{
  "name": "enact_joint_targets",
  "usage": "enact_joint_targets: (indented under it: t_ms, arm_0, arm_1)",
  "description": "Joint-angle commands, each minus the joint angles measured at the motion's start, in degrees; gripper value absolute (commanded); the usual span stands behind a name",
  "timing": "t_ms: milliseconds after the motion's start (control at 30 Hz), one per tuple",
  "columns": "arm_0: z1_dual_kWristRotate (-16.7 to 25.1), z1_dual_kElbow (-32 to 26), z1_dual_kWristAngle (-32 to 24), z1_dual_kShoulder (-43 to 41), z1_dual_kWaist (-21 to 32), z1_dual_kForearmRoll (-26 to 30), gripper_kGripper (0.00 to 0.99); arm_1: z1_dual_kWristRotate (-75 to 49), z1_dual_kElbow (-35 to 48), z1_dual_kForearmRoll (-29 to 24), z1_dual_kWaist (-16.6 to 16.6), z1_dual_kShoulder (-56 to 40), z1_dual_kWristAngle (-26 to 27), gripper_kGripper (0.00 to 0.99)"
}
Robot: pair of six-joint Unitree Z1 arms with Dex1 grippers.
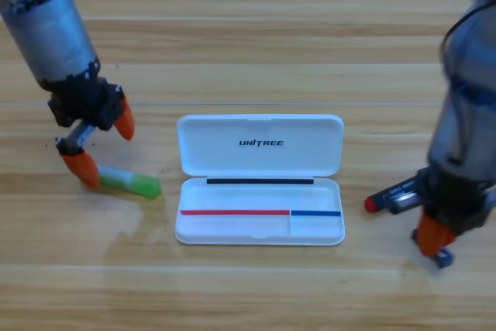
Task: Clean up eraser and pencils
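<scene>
The pale green pencil [130,184] lies flat on the table, left of the white case [260,232]. My left gripper [102,143] is open just above and left of it, with its lower jaw touching or nearly touching the pencil's left end. The black pencil with a red end [391,197] lies right of the case. Its right end runs under my right gripper [434,230], which points down over it and hides that end. The eraser is between my right gripper's fingers.
The white case stands open at the table's middle, its lid [260,145] folded back and its tray facing up. The left arm [46,29] comes in from the top left corner and the right arm [469,114] comes down the right edge.
</scene>
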Motion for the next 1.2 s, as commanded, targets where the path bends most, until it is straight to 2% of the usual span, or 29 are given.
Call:
enact_joint_targets:
  t_ms: [33, 167, 567, 633, 1033, 1133, 1200]
  arm_0:
    - [0.9, 3.4, -1.8, 5.1, -1.7, -4.9, 0.847]
    - [2.2, 5.5, -3.3, 6.3, -1.6, -8.9, 0.844]
    - [2.3, 6.7, -3.1, 7.4, 0.0, -12.1, 0.802]
    - [2.5, 7.2, -3.0, 7.3, 0.4, -12.6, 0.764]
    - [2.8, 7.8, -2.2, 6.7, 1.5, -12.7, 0.699]
    - [2.8, 7.8, -1.9, 6.3, 1.5, -12.7, 0.601]
    - [2.7, 7.8, -1.8, 6.0, 1.5, -12.7, 0.586]
  arm_1:
    - [-12.5, -4.2, 10.9, 2.0, -9.3, 0.8, 0.000]
    - [-31.1, -11.8, 19.9, 3.1, -6.6, 1.3, 0.000]
    - [-55.9, -19.3, 19.4, 3.6, 4.5, 6.3, 0.000]
    - [-58.3, -19.5, 18.0, 3.7, 5.2, 6.3, 0.000]
    - [-61.1, -24.6, 16.9, 5.7, 8.5, 5.9, 0.000]
    - [-61.5, -25.1, 15.0, 5.9, 9.2, 5.9, 0.000]
    - [-61.6, -25.5, 14.2, 6.1, 9.9, 5.7, 0.000]
